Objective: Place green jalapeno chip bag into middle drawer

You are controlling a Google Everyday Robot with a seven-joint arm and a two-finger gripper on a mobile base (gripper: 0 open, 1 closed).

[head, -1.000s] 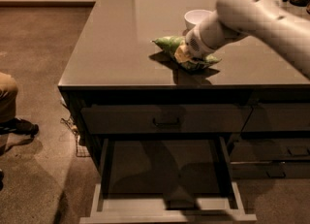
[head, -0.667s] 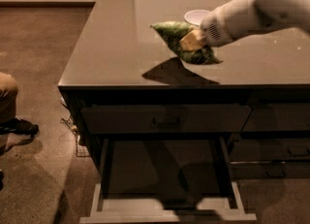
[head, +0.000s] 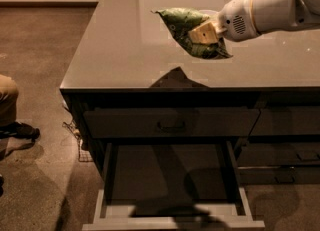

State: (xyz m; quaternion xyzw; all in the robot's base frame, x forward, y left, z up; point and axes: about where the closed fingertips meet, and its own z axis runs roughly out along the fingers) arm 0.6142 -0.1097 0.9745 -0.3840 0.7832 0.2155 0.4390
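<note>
- Stands pulled open below the bench [head: 115, 50] front: middle drawer [head: 172, 223].
- Hangs above the bench top, clear of it: green jalapeno chip bag [head: 180, 21].
- Clamps the bag's right side with closed fingers [head: 205, 31]: gripper [head: 198, 35], over the bench's right half.

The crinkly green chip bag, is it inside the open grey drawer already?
No, the gripper holds the crinkly green chip bag in the air above the dark countertop.
</note>
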